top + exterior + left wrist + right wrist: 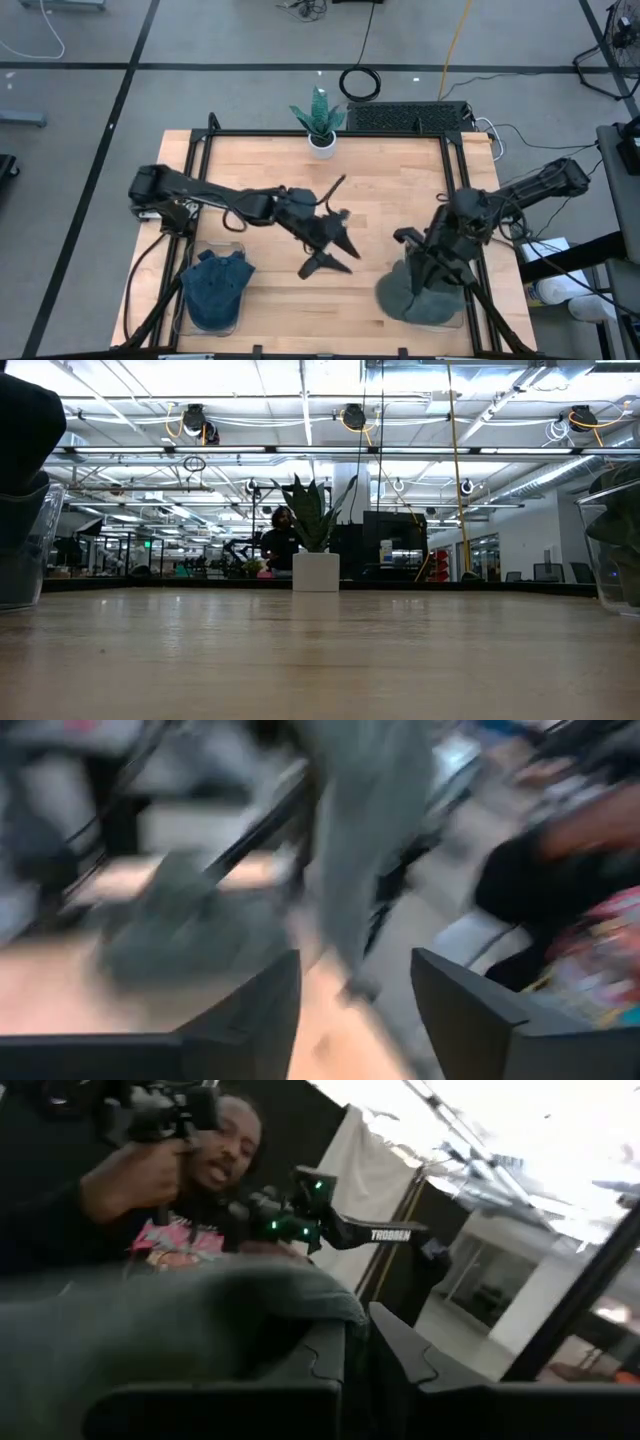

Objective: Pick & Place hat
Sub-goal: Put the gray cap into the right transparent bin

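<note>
As the high view looked straight down on the wooden table [300, 190], a blue hat [217, 288] lay in a clear container [236, 247] at the table's near left corner, well apart from either gripper. The left arm [200, 195] reached from the left edge toward the middle of the table, and the left gripper [335, 248] hung over bare wood near the centre, to the right of the blue hat, with its 2 fingers parted and nothing between them; the left wrist view showed the same gap between its dark fingers [240, 1010], with a blurred grey hat beyond. A small potted plant [320, 120] in a white pot stood at the middle of the far edge, and the low view showed the same plant [315, 540] upright with a person [280, 540] far behind it in the room. Farther right, the right arm [530, 190] came in from the right side, and the right gripper [420, 270] was raised over the near right corner with its fingers pinched together on the grey hat [420, 295], which hung above a second clear container [455, 320]. In the right wrist view the grey fabric [150, 1330] lay bunched against the closed fingers [400, 1355], and a person [120, 1190] showed beyond.
</note>
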`<state>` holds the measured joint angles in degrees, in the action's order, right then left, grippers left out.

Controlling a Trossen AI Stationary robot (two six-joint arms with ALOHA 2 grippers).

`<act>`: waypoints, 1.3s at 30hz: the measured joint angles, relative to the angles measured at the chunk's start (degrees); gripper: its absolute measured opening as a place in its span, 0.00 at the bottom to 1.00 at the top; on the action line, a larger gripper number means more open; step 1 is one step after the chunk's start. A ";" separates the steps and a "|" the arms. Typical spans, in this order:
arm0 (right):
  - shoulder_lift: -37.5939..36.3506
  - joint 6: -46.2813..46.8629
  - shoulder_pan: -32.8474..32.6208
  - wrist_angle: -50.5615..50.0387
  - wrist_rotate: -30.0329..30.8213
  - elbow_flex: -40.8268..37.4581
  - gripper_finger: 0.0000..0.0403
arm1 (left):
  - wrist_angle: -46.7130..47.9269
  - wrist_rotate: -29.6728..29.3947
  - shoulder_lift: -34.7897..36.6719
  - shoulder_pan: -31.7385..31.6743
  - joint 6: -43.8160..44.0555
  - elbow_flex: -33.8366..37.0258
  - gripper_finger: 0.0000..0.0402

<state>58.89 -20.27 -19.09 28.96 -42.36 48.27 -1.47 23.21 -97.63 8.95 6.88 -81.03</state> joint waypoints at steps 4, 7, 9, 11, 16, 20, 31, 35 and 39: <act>2.21 0.20 -0.04 -0.26 0.25 0.00 0.02 | -20.02 11.29 -5.30 0.20 2.31 -0.22 0.56; 4.22 0.55 -0.15 -0.13 0.35 0.00 0.02 | -25.41 14.70 -7.46 -0.09 2.37 -0.07 0.59; 5.23 1.05 -0.54 0.55 0.27 -0.01 0.02 | -24.98 14.77 -7.80 -0.81 3.11 -0.43 0.59; 5.71 1.66 -0.54 1.60 0.20 0.00 0.02 | -23.73 14.77 -8.08 -1.51 5.02 -0.88 0.59; 5.88 1.86 0.04 3.19 0.21 0.00 0.02 | -22.16 18.06 -9.92 -1.78 8.10 -0.92 0.59; 5.90 2.59 1.06 7.83 -0.01 0.16 0.02 | -21.55 18.85 -10.42 -1.33 8.19 -0.92 0.59; 10.75 5.72 5.69 6.71 -5.86 8.18 0.02 | -20.88 18.81 -11.08 -1.72 7.40 -0.92 0.59; 13.15 7.44 6.54 3.36 -5.92 11.45 0.02 | -19.79 18.83 -11.06 -1.77 7.43 -0.92 0.59; 14.34 9.25 6.82 2.43 -9.61 13.37 0.02 | -19.57 20.23 -11.06 -1.75 8.25 -0.92 0.59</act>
<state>73.23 -11.02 -12.28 31.39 -51.98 61.64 -21.04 43.44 -108.68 7.20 15.13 -81.95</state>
